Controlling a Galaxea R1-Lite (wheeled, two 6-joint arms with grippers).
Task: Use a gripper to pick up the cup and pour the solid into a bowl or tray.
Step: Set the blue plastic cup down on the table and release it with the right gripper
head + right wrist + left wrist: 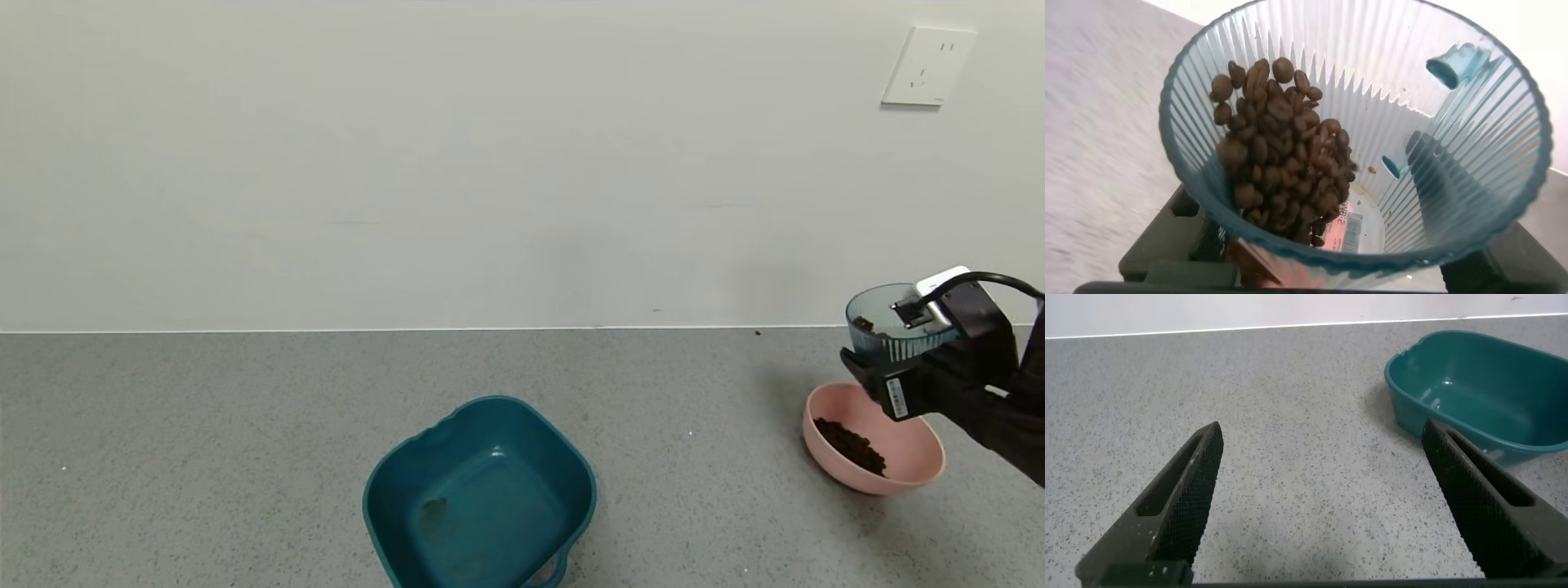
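Note:
My right gripper [898, 359] is shut on the translucent blue ribbed cup [886, 327] and holds it tilted above the pale pink bowl [914, 457] at the far right of the table. In the right wrist view the cup [1454, 147] holds a heap of dark brown pellets [1282, 163] lying against its lower wall near the rim. A heap of the same pellets [853, 445] lies in the pink bowl. My left gripper [1323, 498] is open and empty, well above the table, out of the head view.
A larger dark teal squarish tub [482, 498] with a handle stands at the front middle of the grey speckled table; it also shows in the left wrist view [1486, 384]. A white wall with a socket [929, 65] runs behind the table.

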